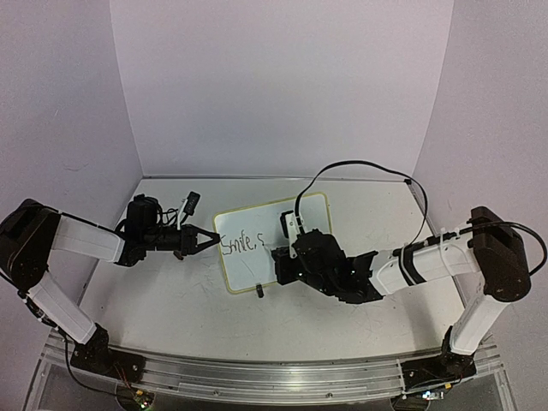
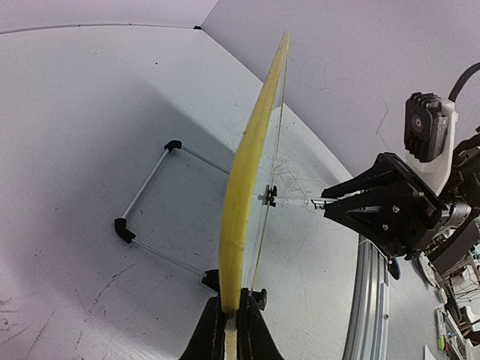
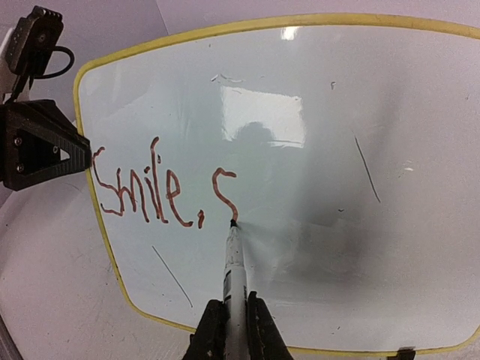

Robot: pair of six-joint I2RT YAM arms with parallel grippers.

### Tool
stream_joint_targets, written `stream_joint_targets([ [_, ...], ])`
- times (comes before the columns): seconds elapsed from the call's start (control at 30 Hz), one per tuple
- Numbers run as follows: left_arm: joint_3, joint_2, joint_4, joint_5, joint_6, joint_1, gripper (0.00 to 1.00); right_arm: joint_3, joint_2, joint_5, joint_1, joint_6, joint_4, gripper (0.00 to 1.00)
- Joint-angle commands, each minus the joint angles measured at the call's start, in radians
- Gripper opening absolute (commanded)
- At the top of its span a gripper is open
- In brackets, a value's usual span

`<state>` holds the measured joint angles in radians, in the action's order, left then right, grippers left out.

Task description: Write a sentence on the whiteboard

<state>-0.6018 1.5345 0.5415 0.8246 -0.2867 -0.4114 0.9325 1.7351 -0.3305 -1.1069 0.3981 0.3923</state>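
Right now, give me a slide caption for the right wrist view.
Right gripper holds the marker on the whiteboard, sentence so far "Smile, s"; left gripper clamps the edge.

One whiteboard, one marker – and two tools

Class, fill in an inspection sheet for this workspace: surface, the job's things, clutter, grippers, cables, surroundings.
surface: white tabletop, scuffed, with faint scribbles.
job's things: whiteboard with wire stand behind it; the sentence reads only "Smile, s"; marker tip on the board.
clutter: nothing seen.
grippers: left gripper jaws shut on the whiteboard's edge; right gripper jaws shut on the marker.
cables: black cable arches above the right arm.
surroundings: plain pale walls; metal rail at the near edge.
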Motion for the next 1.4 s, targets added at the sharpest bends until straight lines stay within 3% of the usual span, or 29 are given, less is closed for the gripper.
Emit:
stream_joint_targets([
  [0.0,-0.016,-0.008,-0.046,-0.008,0.017,-0.005,0.00,0.010,0.006,-0.005,-0.001,0.004,-0.022,0.00],
  [0.53,-0.013,-0.016,-0.048,-0.009,0.017,-0.005,0.00,0.060,0.043,-0.009,0.001,-0.020,-0.008,0.00],
  [0.83,-0.015,-0.015,-0.051,-0.011,0.017,-0.004,0.00,-0.058,-0.111,0.020,0.007,-0.022,0.081,0.00],
  [1.37,-0.014,-0.020,-0.056,-0.011,0.018,-0.004,0.00,0.040,-0.028,0.030,0.040,-0.065,0.088,0.00],
])
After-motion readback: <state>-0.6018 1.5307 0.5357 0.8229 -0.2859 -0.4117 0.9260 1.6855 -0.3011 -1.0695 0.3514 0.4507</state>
